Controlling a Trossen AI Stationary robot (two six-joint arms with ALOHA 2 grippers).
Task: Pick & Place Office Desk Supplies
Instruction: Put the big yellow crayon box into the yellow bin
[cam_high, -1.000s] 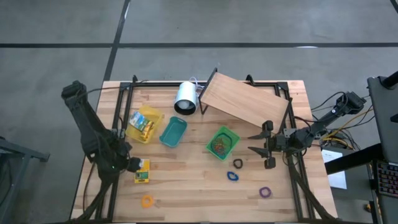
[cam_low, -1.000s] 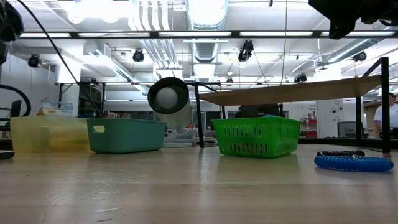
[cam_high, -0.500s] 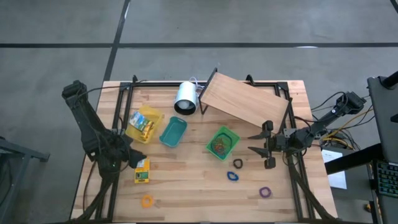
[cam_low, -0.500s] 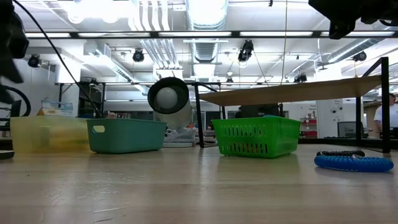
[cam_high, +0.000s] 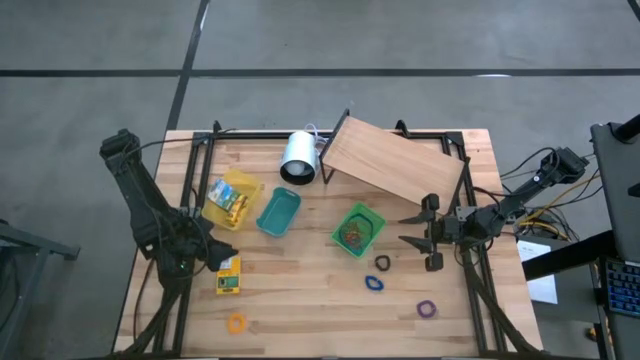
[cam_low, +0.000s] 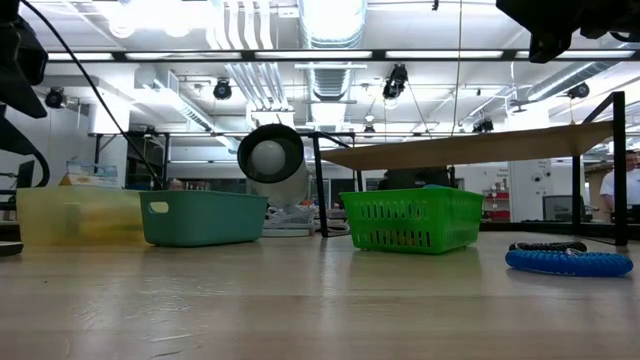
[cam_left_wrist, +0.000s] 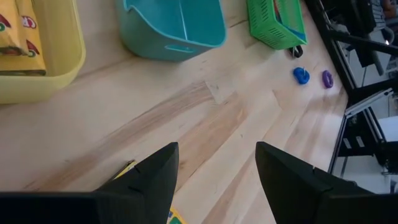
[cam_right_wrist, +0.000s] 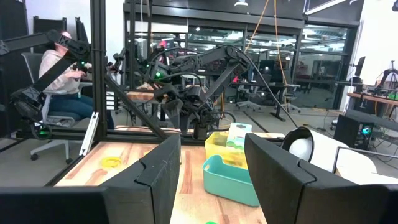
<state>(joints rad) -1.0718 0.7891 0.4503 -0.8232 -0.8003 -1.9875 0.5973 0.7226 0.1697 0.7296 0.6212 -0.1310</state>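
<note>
**Wooden table, both grippers open and empty**

Dark fingers of the left gripper (cam_high: 213, 256) stand spread apart, holding nothing, well above the table (cam_high: 300, 300). Right below and beside their tips lies a yellow-and-green packet (cam_high: 228, 275), its corner peeking between them in the left wrist view. Ahead of those fingers sit a yellow bin (cam_left_wrist: 37, 56) with yellow boxes (cam_high: 229, 200) inside, a teal bin (cam_left_wrist: 177, 25) and a green basket (cam_left_wrist: 277, 22).

Over by the table's far side, the right gripper (cam_high: 412, 230) hangs with its fingers wide apart too, gripping nothing. Just off its fingertips is the green basket, and near them lie a dark loop (cam_high: 382, 263), a blue loop (cam_high: 373, 283) and a purple loop (cam_high: 427, 309). An orange loop (cam_high: 236, 323) lies well apart, nearer the left fingers.
</note>
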